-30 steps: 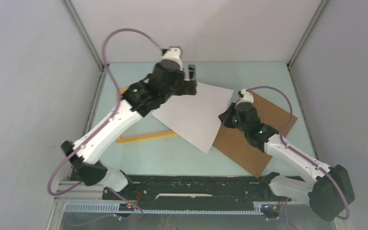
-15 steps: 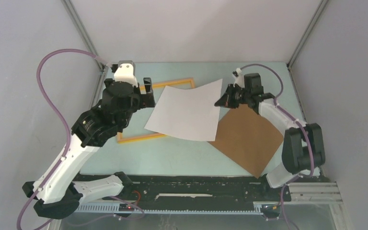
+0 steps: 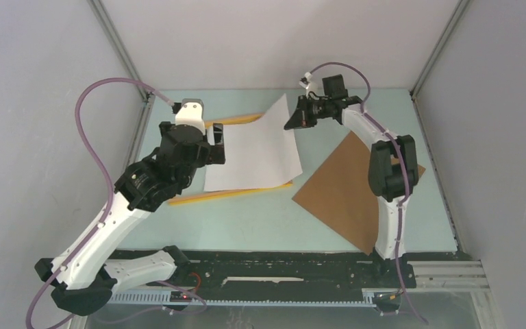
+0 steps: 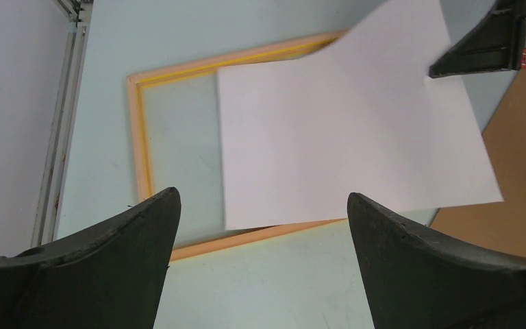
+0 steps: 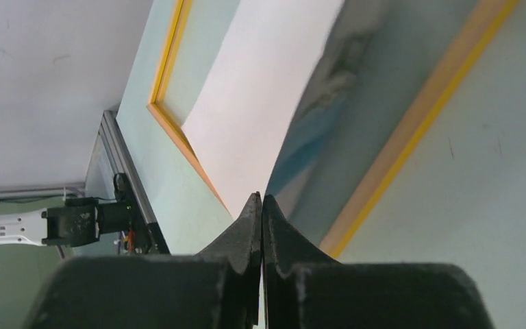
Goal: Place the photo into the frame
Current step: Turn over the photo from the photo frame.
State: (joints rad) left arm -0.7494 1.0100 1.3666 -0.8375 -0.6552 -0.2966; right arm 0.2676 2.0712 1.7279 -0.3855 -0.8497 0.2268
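On the pale green worktop point(image 3: 246, 219) lies the frame point(image 3: 205, 195), the photo point(image 3: 253, 154) draped over it white side up, its right edge raised and pinched by the right claw point(image 3: 291, 124), brown board point(image 3: 342, 192) alongside, left claw point(image 3: 217, 145) spread wide, holding nothing.

White links point(image 3: 106, 229), black joints point(image 3: 171, 154); mauve cables point(image 3: 81, 110) loop off both arms; left hand point(image 4: 261, 197) fingers point(image 4: 109, 267) black, wedge-shaped.
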